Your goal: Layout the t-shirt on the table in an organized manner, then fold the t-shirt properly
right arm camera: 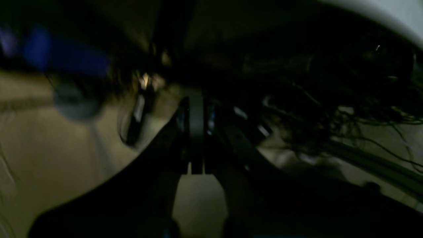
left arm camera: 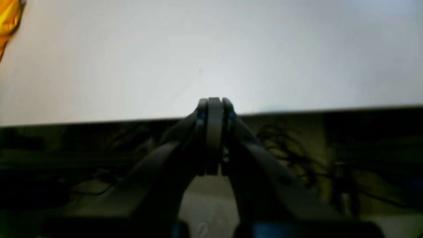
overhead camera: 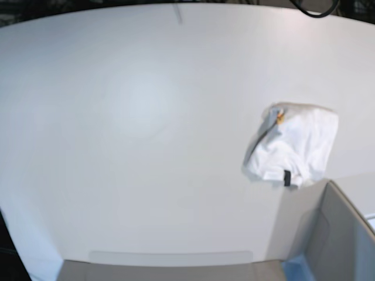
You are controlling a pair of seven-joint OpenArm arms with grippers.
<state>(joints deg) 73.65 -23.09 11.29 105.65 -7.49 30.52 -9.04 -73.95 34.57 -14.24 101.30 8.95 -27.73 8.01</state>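
The t-shirt [overhead camera: 293,143] lies bunched at the right of the table [overhead camera: 129,117], untouched. Both the left gripper [left arm camera: 214,102] and right gripper [right arm camera: 196,100] are fully closed and empty. Laying out is judged not begun; a reach and opening are needed.

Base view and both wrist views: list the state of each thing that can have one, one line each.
t-shirt: bunched in a crumpled heap, not laid out, black tag showing.
table: carries the t-shirt on one side.
left gripper: shut, holding nothing.
right gripper: shut, holding nothing.
grey box: open at the top.
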